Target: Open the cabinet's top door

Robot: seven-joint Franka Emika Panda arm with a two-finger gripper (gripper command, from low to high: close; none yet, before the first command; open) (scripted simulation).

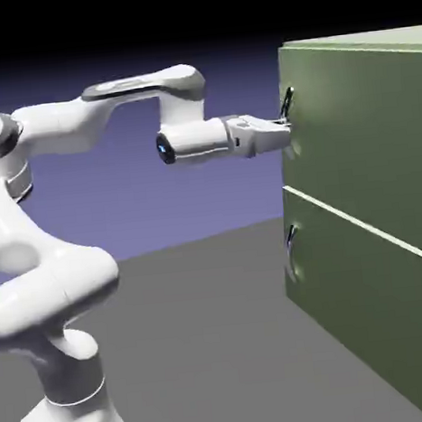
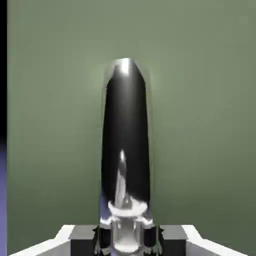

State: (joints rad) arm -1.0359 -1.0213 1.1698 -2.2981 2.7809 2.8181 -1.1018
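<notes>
it may happen that the handle (image 2: 126, 115) is lost by the gripper (image 2: 127, 237), because only its lower part is gripped and its surface looks smooth and shiny. if the pull is made too straight, the fingers may be dragged along the handle, since a swinging path will probably be needed by the top door (image 1: 361, 127). the hinge cannot be seen clearly, so a wrong direction could also be chosen; then the arm (image 1: 54, 289) would be strained and the door would be kept closed.

the hand is closed, and the handle is clasped between its two fingers. the handle is placed directly in front of the hand and is reached above the fingertips in the exterior view. it is fixed upright near the door's edge at the exterior view's left, about midway between the upper and lower corners. no opening can be noticed at the top door of the cabinet (image 1: 384, 38).
</notes>
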